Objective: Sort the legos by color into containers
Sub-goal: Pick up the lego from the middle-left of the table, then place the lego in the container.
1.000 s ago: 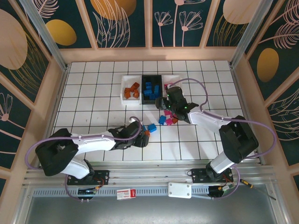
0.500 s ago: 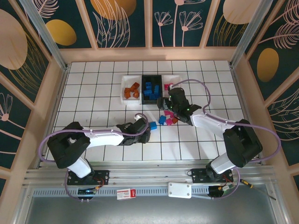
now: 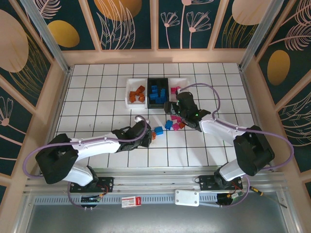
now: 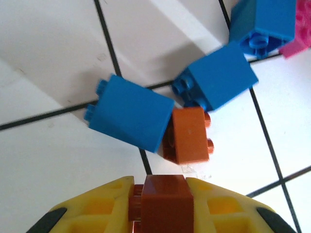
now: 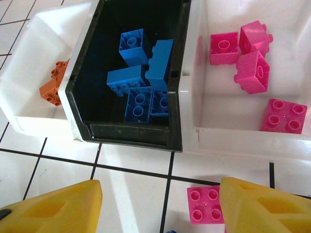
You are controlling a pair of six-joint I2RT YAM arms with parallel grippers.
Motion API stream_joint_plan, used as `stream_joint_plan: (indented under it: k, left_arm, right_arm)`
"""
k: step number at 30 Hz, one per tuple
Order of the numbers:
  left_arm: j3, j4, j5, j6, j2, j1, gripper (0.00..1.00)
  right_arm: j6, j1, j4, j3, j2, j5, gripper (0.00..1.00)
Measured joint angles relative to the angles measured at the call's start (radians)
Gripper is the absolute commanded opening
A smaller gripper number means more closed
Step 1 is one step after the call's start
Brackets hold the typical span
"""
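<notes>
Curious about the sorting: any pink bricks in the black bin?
No, the black bin holds only blue bricks; pink bricks lie in a white bin.

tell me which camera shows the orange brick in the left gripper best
The left wrist view: the orange-brown brick sits large, clamped between the yellow fingers. In the top external view it is too small to make out at the left gripper. The right wrist view faces the containers.
</notes>
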Motion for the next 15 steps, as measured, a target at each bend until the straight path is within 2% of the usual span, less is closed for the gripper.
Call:
stream_joint_plan:
  k: [4,8,15]
  left_arm:
    - [0.015,-0.013,0.016,0.015,-0.052,0.135,0.17]
    - [0.139,-0.024,0.021,0.039,-0.048,0.272,0.17]
    - [0.444,0.024,0.042,0.07,0.144,0.423,0.15]
  right_arm:
    - [0.007,0.0,0.002,-0.026,-0.032,0.0,0.65]
    - [0.022,0.0,0.005,-0.051,-0.071,0.0,0.65]
    - [0.034,0.0,0.005,-0.101,-0.113,-0.001,0.65]
